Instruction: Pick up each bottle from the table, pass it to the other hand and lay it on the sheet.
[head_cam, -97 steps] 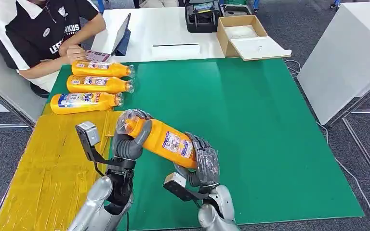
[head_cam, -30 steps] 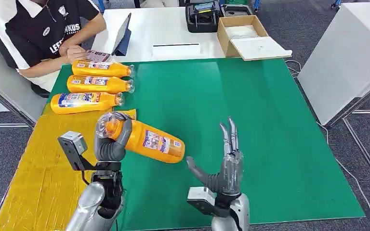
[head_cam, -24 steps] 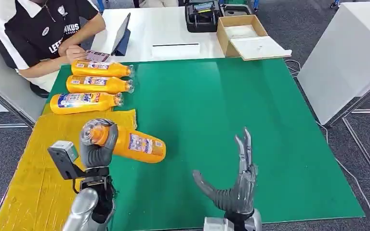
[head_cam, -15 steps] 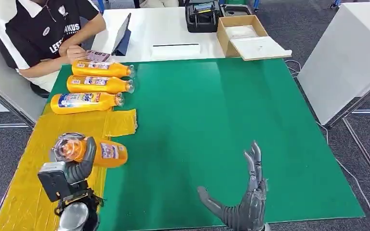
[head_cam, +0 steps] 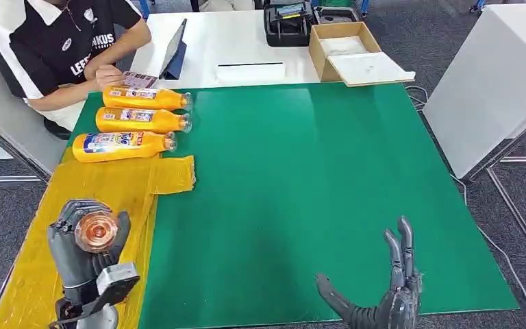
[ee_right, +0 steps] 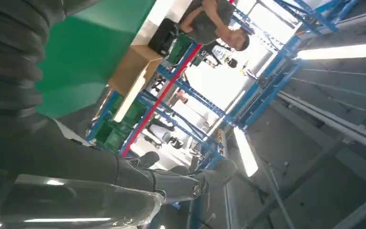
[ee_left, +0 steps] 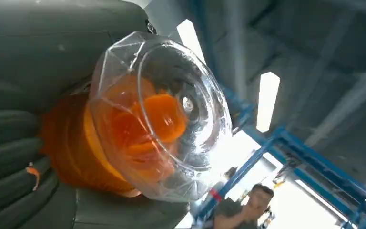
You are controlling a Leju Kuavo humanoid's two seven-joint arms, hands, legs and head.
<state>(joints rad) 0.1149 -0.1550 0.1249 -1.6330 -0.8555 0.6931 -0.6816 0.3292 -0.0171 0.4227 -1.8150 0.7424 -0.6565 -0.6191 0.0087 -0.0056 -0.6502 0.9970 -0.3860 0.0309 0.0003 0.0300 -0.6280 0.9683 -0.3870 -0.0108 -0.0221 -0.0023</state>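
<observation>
Head view: left hand (head_cam: 82,250) fingers grasp the bottle (head_cam: 96,231), body hidden; right hand (head_cam: 383,301) fingers released.

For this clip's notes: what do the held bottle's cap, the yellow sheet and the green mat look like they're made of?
Bottle cap: clear hard plastic, glossy; the orange inner closure shows through it, gripped in the left robot hand.
Yellow sheet: thin crinkly film, probably plastic or foil; wrinkled and shiny.
Green mat: smooth, matte, flat sheet, possibly rubber or vinyl; the pictures don't settle which.
</observation>
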